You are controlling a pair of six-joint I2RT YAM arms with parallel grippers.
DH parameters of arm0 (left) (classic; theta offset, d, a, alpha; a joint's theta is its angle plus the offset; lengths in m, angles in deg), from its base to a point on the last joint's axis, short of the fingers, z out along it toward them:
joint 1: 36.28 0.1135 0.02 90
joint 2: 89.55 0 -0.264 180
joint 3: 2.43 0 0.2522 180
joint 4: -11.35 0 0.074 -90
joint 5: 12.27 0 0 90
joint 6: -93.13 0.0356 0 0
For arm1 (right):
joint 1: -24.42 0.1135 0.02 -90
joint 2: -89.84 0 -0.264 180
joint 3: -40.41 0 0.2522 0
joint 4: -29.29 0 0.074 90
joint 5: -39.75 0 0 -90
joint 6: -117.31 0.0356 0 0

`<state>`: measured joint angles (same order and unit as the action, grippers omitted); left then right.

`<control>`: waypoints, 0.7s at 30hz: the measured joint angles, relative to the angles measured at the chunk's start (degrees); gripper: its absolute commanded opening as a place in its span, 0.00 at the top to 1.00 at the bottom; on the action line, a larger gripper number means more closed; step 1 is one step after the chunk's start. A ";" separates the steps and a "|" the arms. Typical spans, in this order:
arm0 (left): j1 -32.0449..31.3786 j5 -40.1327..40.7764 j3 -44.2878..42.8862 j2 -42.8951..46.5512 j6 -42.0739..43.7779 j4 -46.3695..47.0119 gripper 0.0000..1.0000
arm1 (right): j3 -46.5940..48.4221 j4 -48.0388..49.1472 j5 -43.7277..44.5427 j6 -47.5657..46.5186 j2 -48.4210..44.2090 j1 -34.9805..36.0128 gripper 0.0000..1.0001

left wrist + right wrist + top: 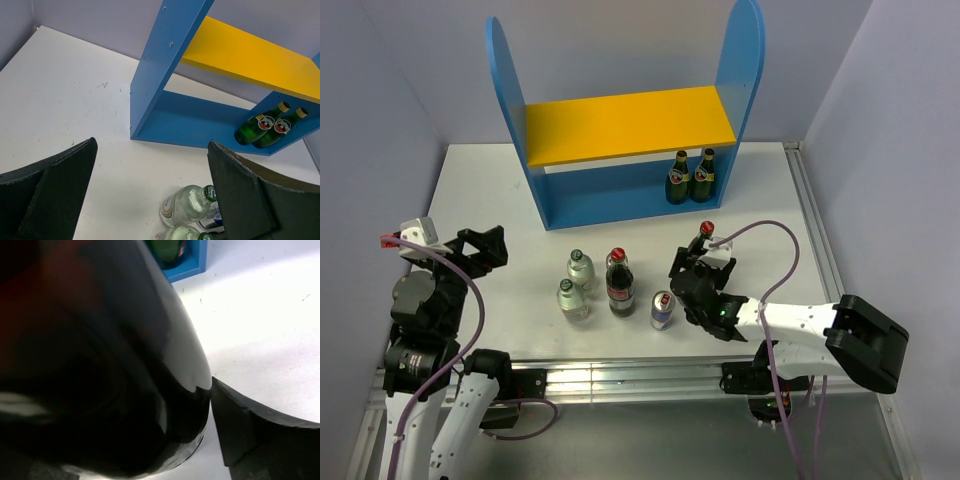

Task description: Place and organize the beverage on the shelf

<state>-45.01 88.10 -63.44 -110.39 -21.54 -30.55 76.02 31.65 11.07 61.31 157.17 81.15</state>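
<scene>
Around me: flat white tabletop (480,200), plain pale-lilac walls (380,80) on three sides, silver metal rail (620,376) at near edge.

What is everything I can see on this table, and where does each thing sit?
shelf: one, blue with a yellow upper board, far side of the table.
green bottles: two, dark green with yellow caps, lower level, right end.
cola bottles: two, dark with red caps; one mid-table, one between the right tool's fingers.
clear bottles: two, green-capped, left of the mid-table cola bottle.
cans: two, blue-silver; one right of it, one just behind it.
table: one, white.
left tool: black, open, empty.
right tool: black, around a cola bottle.
</scene>
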 measured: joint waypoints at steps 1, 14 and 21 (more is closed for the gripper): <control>0.00 0.00 0.02 0.11 0.00 0.02 0.01 | 0.00 0.31 0.44 0.00 0.35 -0.02 0.13; 0.00 0.04 0.00 1.31 0.00 0.02 0.01 | 4.31 3.02 5.55 0.57 8.85 -0.92 1.00; 0.00 0.04 0.02 1.31 0.00 -0.02 0.01 | 6.97 -4.20 4.79 1.66 8.07 -1.27 1.00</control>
<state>-45.01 88.15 -63.41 -109.08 -21.54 -30.57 82.99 27.45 15.86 62.97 165.23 79.89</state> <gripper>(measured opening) 0.993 0.749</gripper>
